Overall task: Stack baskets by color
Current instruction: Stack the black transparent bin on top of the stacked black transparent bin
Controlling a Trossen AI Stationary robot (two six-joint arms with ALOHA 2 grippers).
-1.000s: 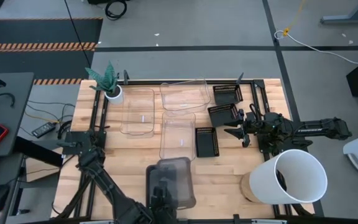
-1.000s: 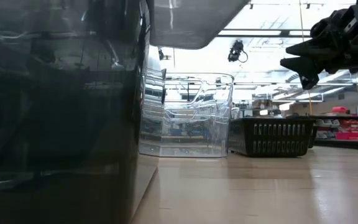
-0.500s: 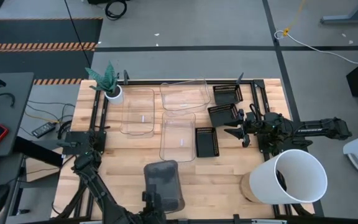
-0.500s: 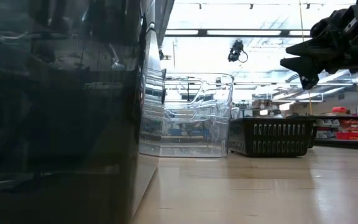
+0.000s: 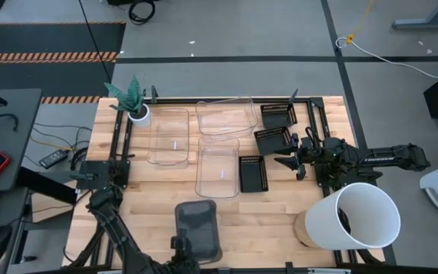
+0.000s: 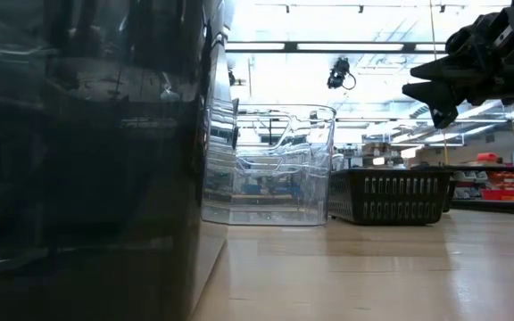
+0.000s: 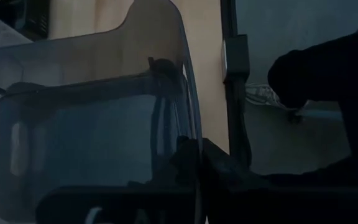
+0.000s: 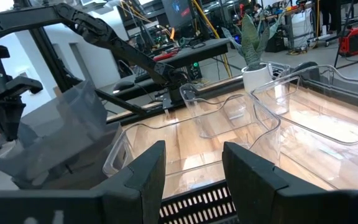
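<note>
A dark grey see-through basket (image 5: 198, 228) hangs over the table's near edge, with my left gripper (image 5: 182, 245) shut on it. In the low view another dark grey basket wall (image 6: 78, 160) stands on the table close to the camera. Three clear baskets (image 5: 217, 166) rest on their bases at mid table. To their right three black slotted baskets (image 5: 251, 173) also sit on their bases. My right gripper (image 5: 291, 161) hovers open beside the black ones, with nothing between its fingers. My left gripper pinches the grey basket's end wall at its rim (image 7: 191, 127), one finger inside (image 7: 182, 158) and one outside (image 7: 222, 163). The fingers slant down from the near side. The basket juts out beyond them toward the table's far side, tilted in the right wrist view (image 8: 61, 137).
A big white bucket (image 5: 360, 215) stands at the near right, and a small plant pot (image 5: 138, 113) at the far left corner. Bare wood (image 5: 272, 221) lies between the held basket and the bucket. Black frame rails (image 5: 120, 144) run along both sides.
My left gripper has carried the grey basket toward the table's left and near edge, still shut on it. The basket's underside, earlier showing at the top of the low view, has left that view. My right arm has kept still.
</note>
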